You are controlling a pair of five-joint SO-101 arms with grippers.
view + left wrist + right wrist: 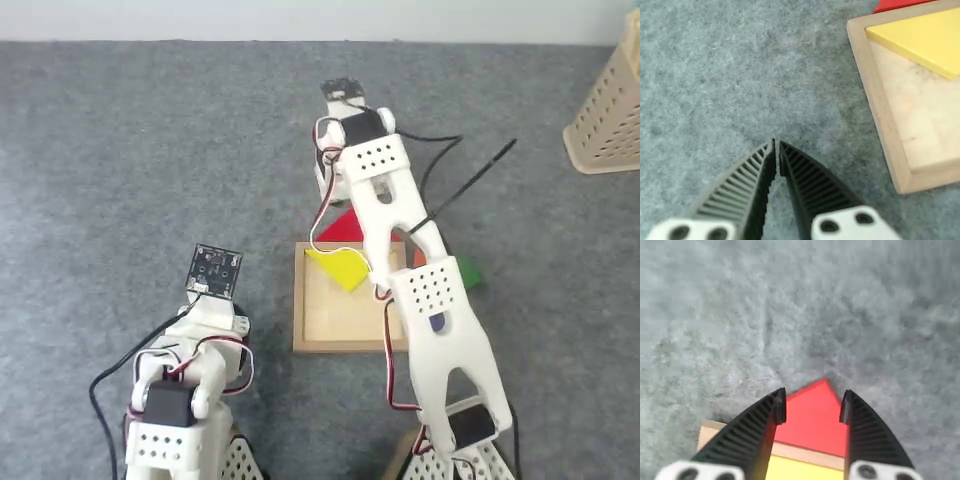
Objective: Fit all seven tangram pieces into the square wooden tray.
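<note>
**Red piece between the spread fingers, one yellow piece in the tray**

High view: the square wooden tray [340, 318] lies on the grey tabletop [150, 150] between the two arms; a yellow piece [340, 267] lies inside it at its far left corner, over bare wood; a red piece [340, 230] lies on the tabletop just beyond the tray's far rim; a green piece [468, 272] lies just off the tray's right side, partly behind the right arm [440, 330]; that arm stretches from the near edge across the tray's right part to beyond its far rim; the left arm [190, 400] is folded up to the left of the tray, apart from it; a pale slotted basket [610, 110] stands well off to the tray's far right.

Left wrist view: the left pincer [776, 146] hangs over bare tabletop to the left of the tray [875, 95]; its fingers are drawn almost together, a thin slit between the tips, with nothing between them; the yellow piece [920, 37] lies in the tray's corner, and an edge of the red piece [895, 4] lies past the rim.

Right wrist view: the right pincer [813, 401] is spread wide over the red piece [812, 427], one finger on either side of its pointed corner; whether the fingers touch it cannot be told; the red piece lies against the outside of the tray's rim [805, 452], with the yellow piece [795, 470] just inside that rim.
</note>
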